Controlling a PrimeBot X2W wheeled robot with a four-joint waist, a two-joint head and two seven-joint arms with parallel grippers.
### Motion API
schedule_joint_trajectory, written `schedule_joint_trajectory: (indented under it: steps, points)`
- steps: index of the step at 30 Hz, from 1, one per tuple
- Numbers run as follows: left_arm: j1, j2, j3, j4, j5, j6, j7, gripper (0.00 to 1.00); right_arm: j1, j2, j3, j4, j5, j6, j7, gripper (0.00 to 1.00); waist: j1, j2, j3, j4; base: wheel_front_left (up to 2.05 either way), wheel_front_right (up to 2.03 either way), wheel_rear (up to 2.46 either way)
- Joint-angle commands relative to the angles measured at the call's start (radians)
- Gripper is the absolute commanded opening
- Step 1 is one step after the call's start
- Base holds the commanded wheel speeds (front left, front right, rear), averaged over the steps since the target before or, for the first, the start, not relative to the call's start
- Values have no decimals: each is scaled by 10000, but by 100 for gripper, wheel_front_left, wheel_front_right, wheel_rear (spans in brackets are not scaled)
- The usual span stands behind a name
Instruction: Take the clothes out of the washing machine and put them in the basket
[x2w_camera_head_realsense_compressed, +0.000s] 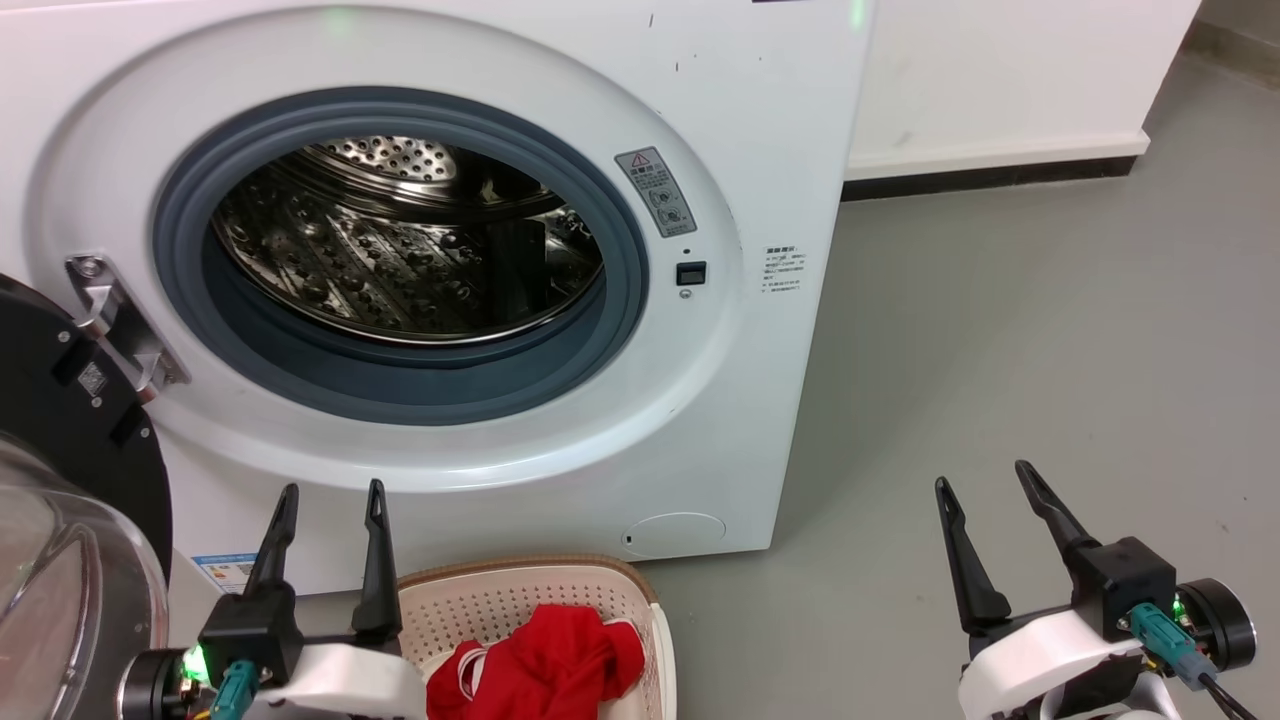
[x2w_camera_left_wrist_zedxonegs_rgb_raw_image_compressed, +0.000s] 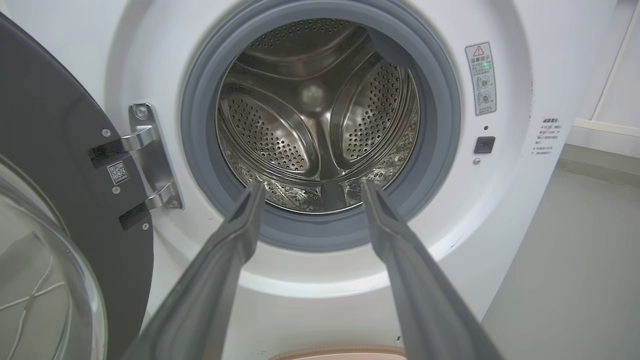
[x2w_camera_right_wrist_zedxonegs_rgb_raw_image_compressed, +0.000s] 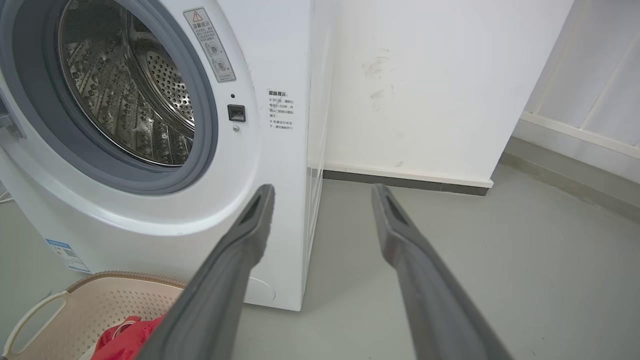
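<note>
The white washing machine (x2w_camera_head_realsense_compressed: 760, 120) stands with its door (x2w_camera_head_realsense_compressed: 70, 500) swung open to the left, and its steel drum (x2w_camera_head_realsense_compressed: 400, 240) holds nothing that I can see. The red clothes (x2w_camera_head_realsense_compressed: 545, 665) lie in the cream basket (x2w_camera_head_realsense_compressed: 520, 600) on the floor in front of the machine. My left gripper (x2w_camera_head_realsense_compressed: 333, 500) is open beside the basket's left rim, pointing at the drum opening (x2w_camera_left_wrist_zedxonegs_rgb_raw_image_compressed: 315, 120). Over bare floor at the lower right, my right gripper (x2w_camera_head_realsense_compressed: 985, 480) is open with nothing between its fingers. The right wrist view shows the basket (x2w_camera_right_wrist_zedxonegs_rgb_raw_image_compressed: 90, 300) and the clothes (x2w_camera_right_wrist_zedxonegs_rgb_raw_image_compressed: 127, 340) at lower left.
A white wall with a dark skirting (x2w_camera_head_realsense_compressed: 1000, 175) runs behind the machine on the right. Grey floor (x2w_camera_head_realsense_compressed: 1050, 350) spreads to the right of the machine. The open door's glass bowl (x2w_camera_head_realsense_compressed: 60, 600) bulges at the lower left, close to my left arm.
</note>
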Motion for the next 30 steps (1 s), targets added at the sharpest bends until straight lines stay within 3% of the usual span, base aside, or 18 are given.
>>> schedule_joint_trajectory:
  steps: [1, 29, 30]
  points:
    - [242, 2, -30, -112, 43, 90, -25, 100, 161, 6, 5, -103, 43, -7, 44, 100, 3, -1, -100, 91, 0, 0, 0]
    - [716, -34, -106, -193, -172, 138, -26, 100, 398, 6, 123, -140, 199, -7, 138, 100, 3, -1, -196, 364, 0, 0, 0]
    - [591, -40, -123, -148, -163, 156, 3, 0, 301, 0, 122, -100, 181, 0, 177, 0, 3, -1, -196, 366, 0, 0, 0]
